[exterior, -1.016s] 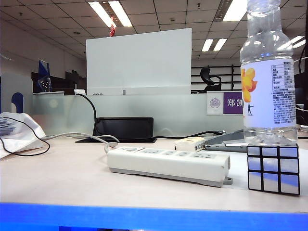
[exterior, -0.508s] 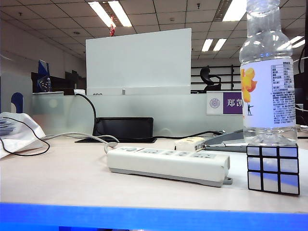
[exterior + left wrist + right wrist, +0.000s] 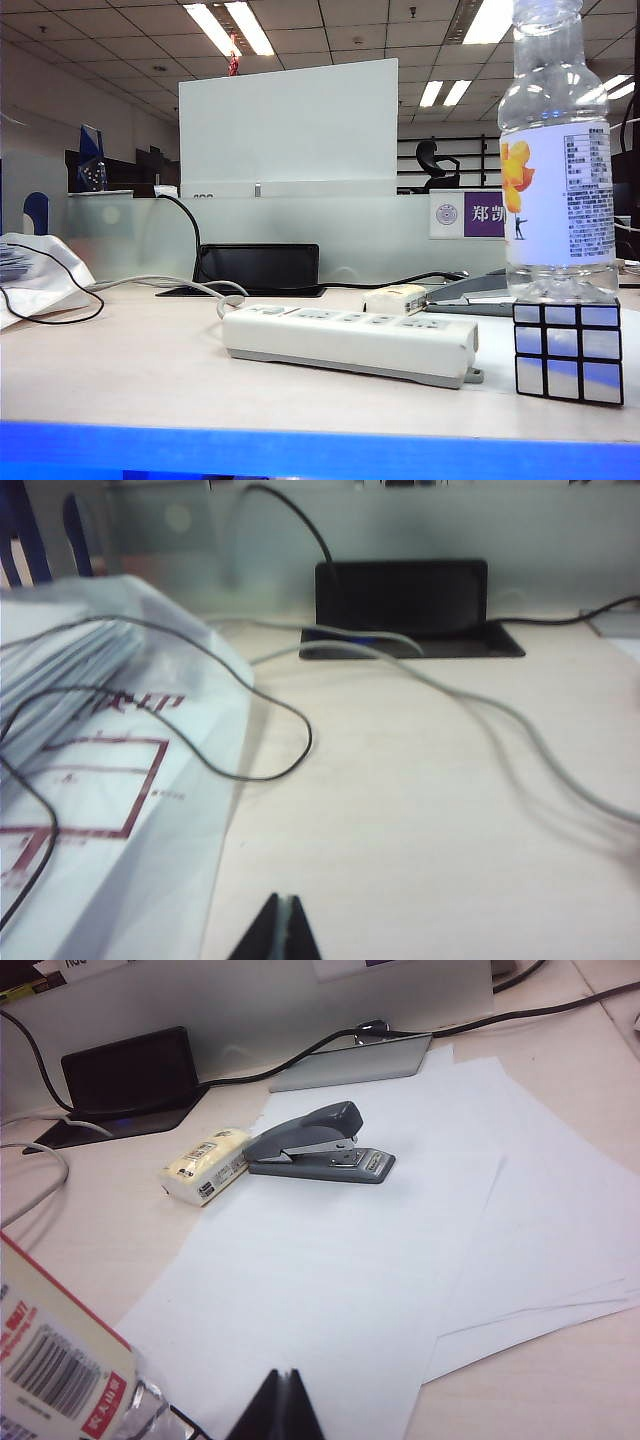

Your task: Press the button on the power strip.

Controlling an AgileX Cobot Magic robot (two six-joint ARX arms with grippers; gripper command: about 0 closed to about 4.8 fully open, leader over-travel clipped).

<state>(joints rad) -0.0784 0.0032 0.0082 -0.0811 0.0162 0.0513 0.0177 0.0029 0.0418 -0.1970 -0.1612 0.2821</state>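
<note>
A long white plastic power strip (image 3: 350, 340) lies flat on the pale wooden table (image 3: 130, 375), near the middle of the exterior view. It has a grey base, a row of sockets with dark slots on top, and a small grey tab at its right end. A pale cord (image 3: 170, 285) runs off from its left end and curls away across the table. At that left end, on the top, sits the small pale rounded button (image 3: 268, 310). It is low and almost the same colour as the white casing, so it is hard to pick out.

Just behind the strip is a small cream box (image 3: 395, 298). To the right stands a silver mirror cube (image 3: 567, 351) with a clear plastic bottle (image 3: 557, 150) standing on top of it. Nothing is touching the strip.

The left gripper (image 3: 281, 935) hangs low over bare table beside a white plastic bag with red print (image 3: 110, 780); a thin black wire (image 3: 250, 770) loops over the bag. Its two dark fingertips are pressed together with nothing between them.

The right gripper (image 3: 284, 1400) hangs over white sheets of paper (image 3: 400, 1260), with a grey stapler (image 3: 315, 1145) farther off on the paper. Its fingertips are pressed together too, and hold nothing. Neither gripper shows in the exterior view.
</note>
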